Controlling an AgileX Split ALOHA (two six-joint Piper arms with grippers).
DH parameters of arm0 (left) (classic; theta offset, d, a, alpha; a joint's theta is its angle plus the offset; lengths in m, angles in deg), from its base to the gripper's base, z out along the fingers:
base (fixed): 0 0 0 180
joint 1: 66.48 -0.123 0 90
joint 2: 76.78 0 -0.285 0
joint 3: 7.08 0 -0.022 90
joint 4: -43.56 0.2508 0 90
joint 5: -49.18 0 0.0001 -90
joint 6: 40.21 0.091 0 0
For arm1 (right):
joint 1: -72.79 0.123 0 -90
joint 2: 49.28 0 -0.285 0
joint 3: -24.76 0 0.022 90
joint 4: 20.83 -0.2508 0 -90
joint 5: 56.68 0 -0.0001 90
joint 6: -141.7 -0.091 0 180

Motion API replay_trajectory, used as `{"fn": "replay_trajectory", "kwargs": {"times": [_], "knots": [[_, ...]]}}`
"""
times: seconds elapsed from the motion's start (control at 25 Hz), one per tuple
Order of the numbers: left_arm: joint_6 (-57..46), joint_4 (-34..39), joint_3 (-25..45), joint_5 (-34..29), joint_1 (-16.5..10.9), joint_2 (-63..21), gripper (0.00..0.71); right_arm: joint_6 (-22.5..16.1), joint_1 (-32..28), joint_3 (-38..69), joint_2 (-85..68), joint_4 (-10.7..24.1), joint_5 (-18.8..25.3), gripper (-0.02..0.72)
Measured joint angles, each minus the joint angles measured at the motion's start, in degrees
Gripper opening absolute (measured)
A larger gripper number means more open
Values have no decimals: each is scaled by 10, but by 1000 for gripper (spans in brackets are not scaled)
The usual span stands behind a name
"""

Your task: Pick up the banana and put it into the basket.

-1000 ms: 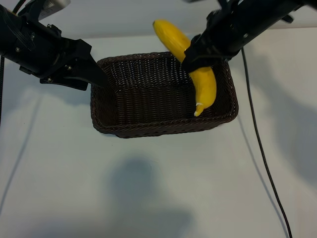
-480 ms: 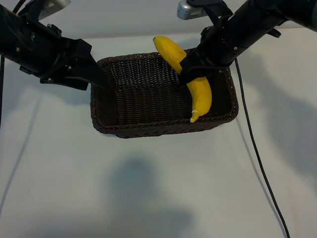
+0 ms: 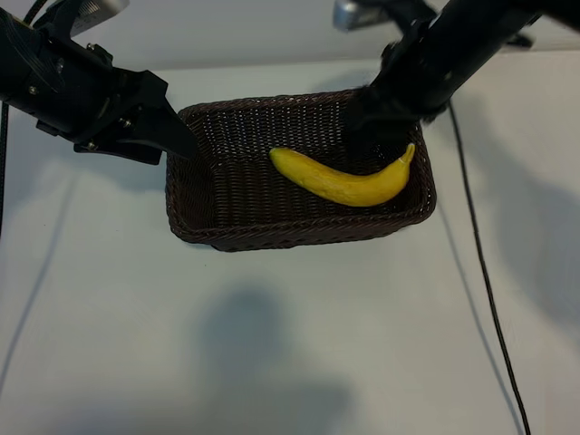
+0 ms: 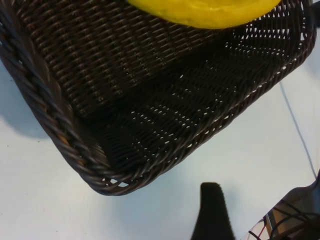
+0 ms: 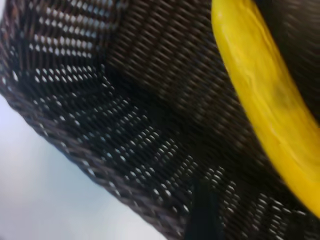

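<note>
Banana [image 3: 349,183] lies flat inside the basket [image 3: 195,195], toward its right half, curved w/ both ends tipping up. One end points at the basket's middle, the other nearly reaches the right rim. Nothing grips it.

Exterior view: basket sits mid-table on a pale table [image 3: 290,344]. Right gripper [image 3: 373,122] hangs over the basket's back right corner, just above and behind the banana, apart from it. Its fingertips are dark against dark wicker, so can't tell from here how wide they stand. Left gripper [image 3: 181,143] sits at the basket's left rim, near the back left corner; from this angle its fingers merge into one dark wedge. A black cable [image 3: 480,272] runs down the table on the right.

Left wrist view: looks into a basket corner [image 4: 115,182] from outside, weave and rounded rim clear. Banana [image 4: 205,10] shows as a yellow strip at the far edge of the basket floor. One dark finger [image 4: 212,212] pokes in over bare table, outside the basket, touching nothing. The other finger isn't visible, so the left gripper reads as spread, holding nothing.

Right wrist view: close on the basket's inside wall [image 5: 100,100], light through the weave. Banana [image 5: 265,100] runs across the floor. A dark finger [image 5: 202,215] shows by the wall, clear of the fruit; spread can't be judged.
</note>
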Motion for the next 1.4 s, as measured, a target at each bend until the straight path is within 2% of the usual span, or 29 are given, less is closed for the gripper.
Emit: {"fn": "replay_trajectory", "kwargs": {"times": [0.28, 0.6, 0.76, 0.88, 0.96, 1.16, 1.4], "knots": [[0, -10, 0, -1, 0, 0, 539, -16, -12, -4, -78, 40, 56, 538], [0, -11, 0, -14, 0, 0, 539, -16, -14, 30, -112, 84, 69, 538], [0, -12, 0, -14, 0, 0, 539, -3, -40, 71, -140, 85, 60, 538], [1, -12, 0, -14, 0, 0, 539, 14, -79, 119, -170, 71, 47, 538], [2, -12, 0, -14, 0, 0, 539, 30, -102, 145, -189, 46, 30, 538], [2, -12, 0, -13, 0, 0, 539, 57, -109, 157, -217, -1, 19, 538], [2, -12, 0, -13, 0, 0, 539, 59, -109, 158, -218, -10, 19, 538]]}}
